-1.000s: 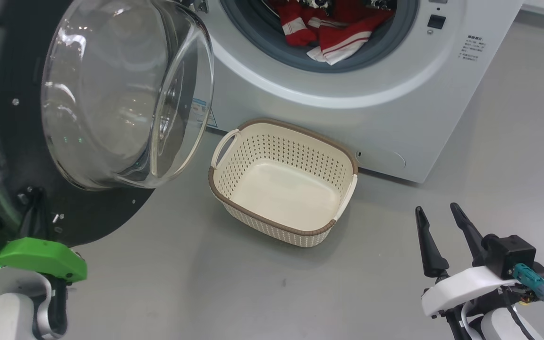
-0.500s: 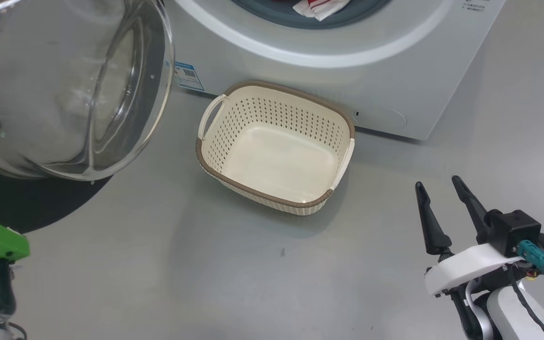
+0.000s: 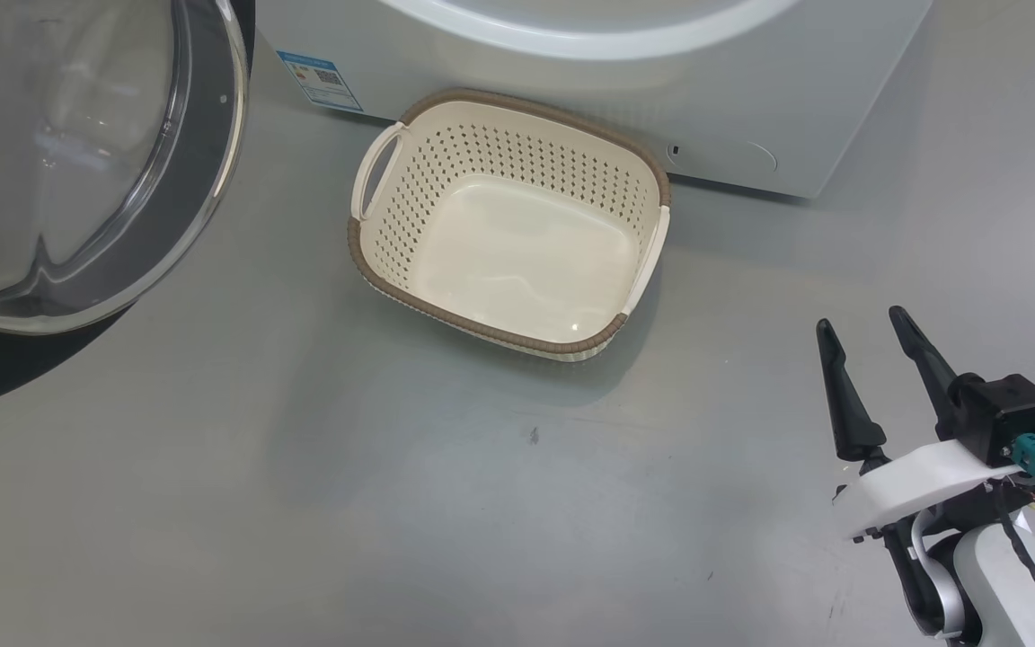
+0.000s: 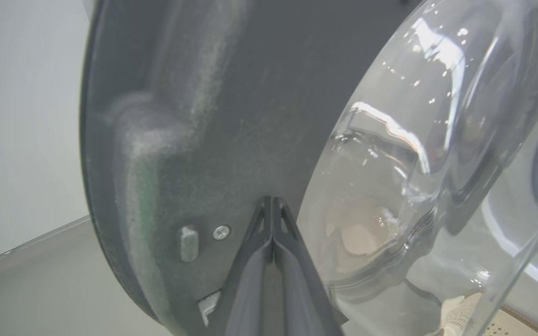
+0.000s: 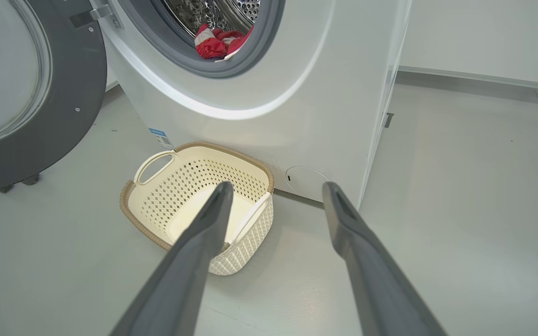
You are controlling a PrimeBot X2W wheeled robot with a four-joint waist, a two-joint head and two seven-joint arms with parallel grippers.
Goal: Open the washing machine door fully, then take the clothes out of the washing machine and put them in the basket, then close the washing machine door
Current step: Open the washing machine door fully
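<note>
Grey floor, washing machine door swung out, basket empty.
The left gripper, fingers together, has its tips at the door's dark inner face, at ten o'clock in the head view. To finish opening, push steadily on that panel, not the glass bowl. The right gripper, fingers apart and holding nothing, hovers at four o'clock. The basket sits at twelve against the washing machine, beside the door's arc. The clothes lie in the drum, at eleven in the right wrist view.
</note>
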